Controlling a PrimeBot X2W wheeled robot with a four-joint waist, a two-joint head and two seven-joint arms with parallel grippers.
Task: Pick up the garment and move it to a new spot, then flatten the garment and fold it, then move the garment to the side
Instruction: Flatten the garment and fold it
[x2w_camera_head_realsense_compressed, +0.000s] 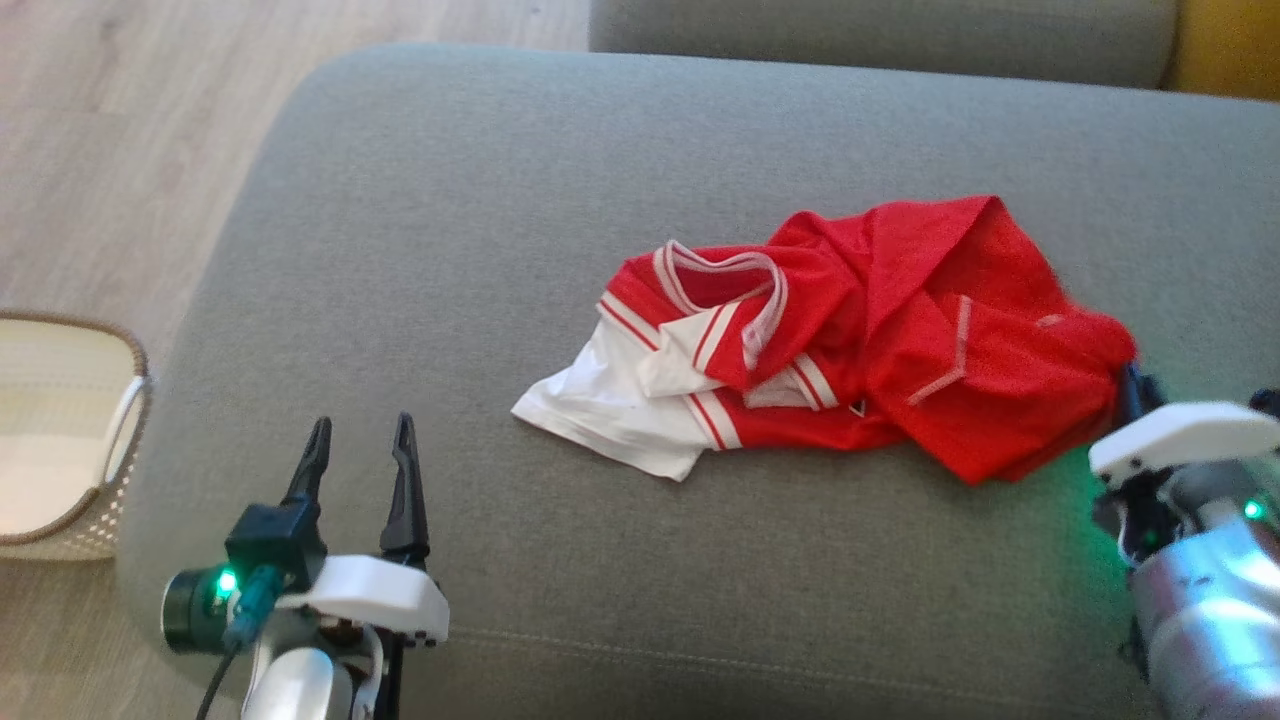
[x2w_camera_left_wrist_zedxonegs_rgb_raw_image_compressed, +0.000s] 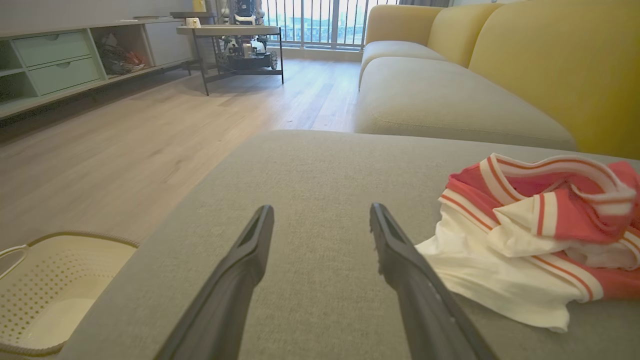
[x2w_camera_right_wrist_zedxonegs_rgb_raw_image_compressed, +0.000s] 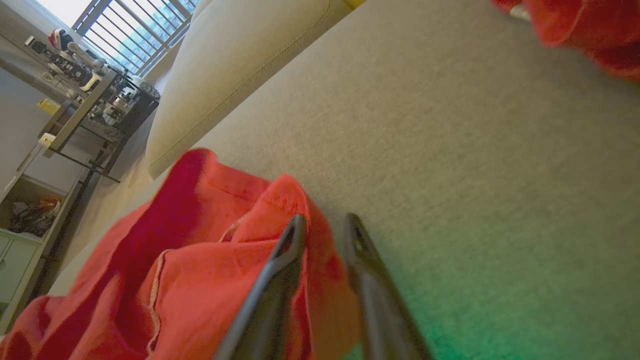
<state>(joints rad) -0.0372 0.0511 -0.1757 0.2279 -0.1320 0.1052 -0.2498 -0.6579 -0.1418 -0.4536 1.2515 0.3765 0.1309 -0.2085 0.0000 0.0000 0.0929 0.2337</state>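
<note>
A crumpled red jersey garment with white striped trim (x2w_camera_head_realsense_compressed: 900, 330) lies on the grey fabric sofa cushion (x2w_camera_head_realsense_compressed: 430, 220), right of centre in the head view; the left gripper (x2w_camera_head_realsense_compressed: 362, 425) hovers wide open over bare cushion, apart from the white hem; the right gripper (x2w_camera_right_wrist_zedxonegs_rgb_raw_image_compressed: 325, 220) sits at the garment's right edge, fingers narrowly parted with a red fold between them; whether they pinch it I cannot tell; a cream perforated basket (x2w_camera_head_realsense_compressed: 60, 430) stands on the floor at left
</note>
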